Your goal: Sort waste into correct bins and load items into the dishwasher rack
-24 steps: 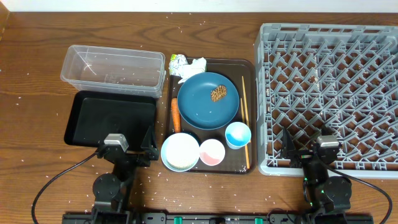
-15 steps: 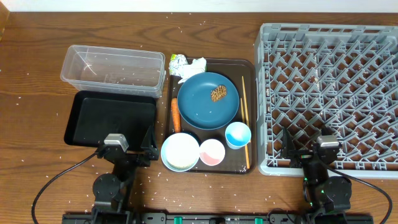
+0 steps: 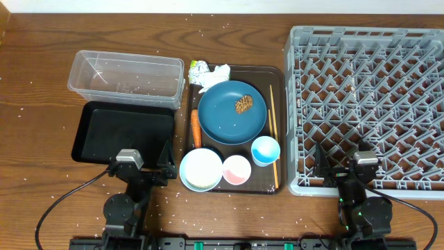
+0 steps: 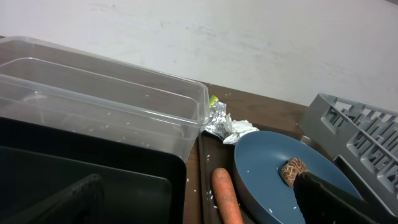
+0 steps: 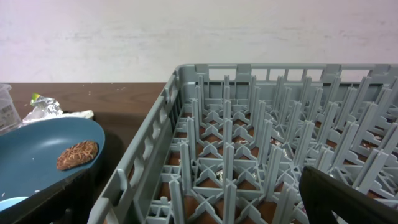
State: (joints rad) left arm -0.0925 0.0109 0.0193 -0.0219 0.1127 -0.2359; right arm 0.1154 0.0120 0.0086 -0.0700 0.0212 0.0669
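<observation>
Dark-blue plate (image 3: 232, 111), carrying the brown food lump (image 3: 243, 105), is sitting on the tray (image 3: 279, 76) between black tub (image 3: 125, 132) and dishwasher rack (image 3: 368, 104). Left gripper (image 3: 142, 167) and right gripper (image 3: 347, 167) are hovering at the desk's (image 3: 41, 69) near edge, fingers spread, empty. All three views are showing the wall (image 4: 249, 37). Nothing is differing from earlier.

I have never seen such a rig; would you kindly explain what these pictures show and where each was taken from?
Two robot arms sit at a table; the left gripper and right gripper are open, holding nothing. One picture looks down; the other two come from wrist cameras. A brown tray carries a blue plate with a food lump, a carrot, a white bowl, a pink cup, a blue cup, chopsticks and crumpled paper. Left stand a clear tub and a black tub; right, a grey rack.
</observation>
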